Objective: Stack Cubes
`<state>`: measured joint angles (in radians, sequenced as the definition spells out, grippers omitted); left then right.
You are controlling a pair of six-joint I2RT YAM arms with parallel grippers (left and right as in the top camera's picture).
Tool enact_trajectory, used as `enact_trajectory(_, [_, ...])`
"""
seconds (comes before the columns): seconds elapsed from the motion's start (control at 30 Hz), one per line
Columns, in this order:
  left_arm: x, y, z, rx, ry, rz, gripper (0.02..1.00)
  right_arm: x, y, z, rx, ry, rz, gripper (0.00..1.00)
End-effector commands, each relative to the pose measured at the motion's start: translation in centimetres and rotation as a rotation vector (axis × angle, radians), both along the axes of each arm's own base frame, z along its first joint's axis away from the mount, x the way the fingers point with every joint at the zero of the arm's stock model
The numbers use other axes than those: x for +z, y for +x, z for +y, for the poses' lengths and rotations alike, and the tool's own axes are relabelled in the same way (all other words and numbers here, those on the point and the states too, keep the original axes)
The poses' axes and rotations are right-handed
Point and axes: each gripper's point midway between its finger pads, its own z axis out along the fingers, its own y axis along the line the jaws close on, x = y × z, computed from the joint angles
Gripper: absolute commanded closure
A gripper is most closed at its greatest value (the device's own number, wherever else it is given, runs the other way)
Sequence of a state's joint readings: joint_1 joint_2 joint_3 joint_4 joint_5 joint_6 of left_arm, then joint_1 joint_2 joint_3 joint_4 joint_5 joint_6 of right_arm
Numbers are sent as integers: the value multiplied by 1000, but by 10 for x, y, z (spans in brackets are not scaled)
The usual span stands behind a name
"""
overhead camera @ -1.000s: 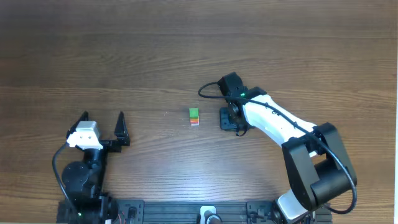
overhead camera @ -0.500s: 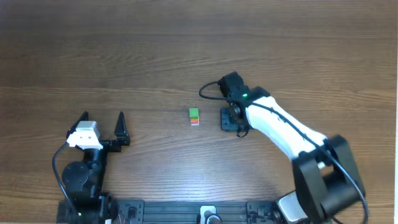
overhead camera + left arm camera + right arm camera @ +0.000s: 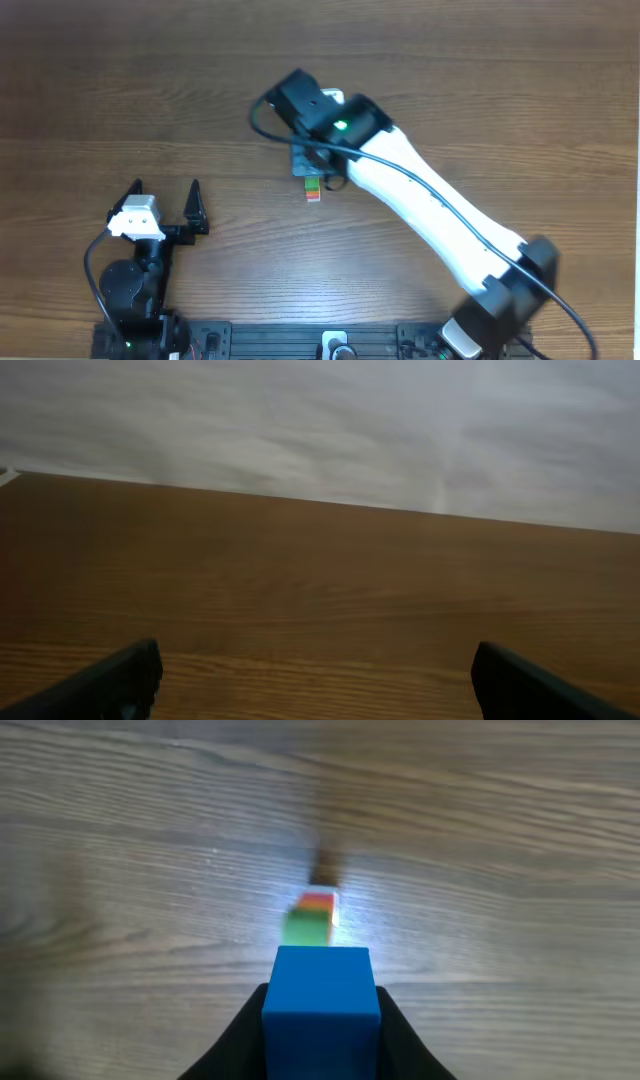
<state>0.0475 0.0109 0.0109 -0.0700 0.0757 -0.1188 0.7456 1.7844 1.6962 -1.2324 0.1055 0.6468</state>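
Note:
A blue cube (image 3: 321,1007) is held in my right gripper (image 3: 322,1038), which is shut on it. Just beyond it in the right wrist view stands a small stack (image 3: 309,919), a green cube on top of an orange-red one. From above, my right gripper (image 3: 312,167) hangs over the middle of the table, but the green top of the stack (image 3: 314,193) and the colours below it still show. My left gripper (image 3: 165,193) stands open near the left front, its two dark fingers (image 3: 115,681) apart over bare wood.
The wooden table (image 3: 480,90) stretches wide on all sides of the stack. The right arm's white link (image 3: 430,220) crosses diagonally from the bottom right toward the centre.
My right gripper has swung left and up the picture, from a spot to the right of the stack to above it. The left arm has kept still.

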Motion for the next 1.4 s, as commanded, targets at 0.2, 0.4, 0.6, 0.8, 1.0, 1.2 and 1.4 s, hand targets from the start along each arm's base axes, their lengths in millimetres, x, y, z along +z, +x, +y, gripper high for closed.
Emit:
enact_trajectory(0.2, [-2,0,0,-6,17,1,18,-28,-9,5,-70,-63,104,987])
enact_trajectory(0.4, [-2,0,0,-6,17,1,18,-37,-16,5,-61,-70,136,989])
enact_trajectory(0.6, [-2,0,0,-6,17,1,18,-42,-19,5,-57,-74,149,989])
enact_trajectory(0.8, [-2,0,0,-6,17,1,18,-57,-19,13,-30,-68,185,989])
enact_trajectory(1.0, [-2,0,0,-6,17,1,18,-64,-19,15,-30,-75,201,989])
enact_trajectory(1.2, [-2,0,0,-6,17,1,18,-69,-19,14,-31,-84,212,989])
enact_trajectory(1.4, [-2,0,0,-6,17,1,20,-69,-19,14,-32,-86,213,989])
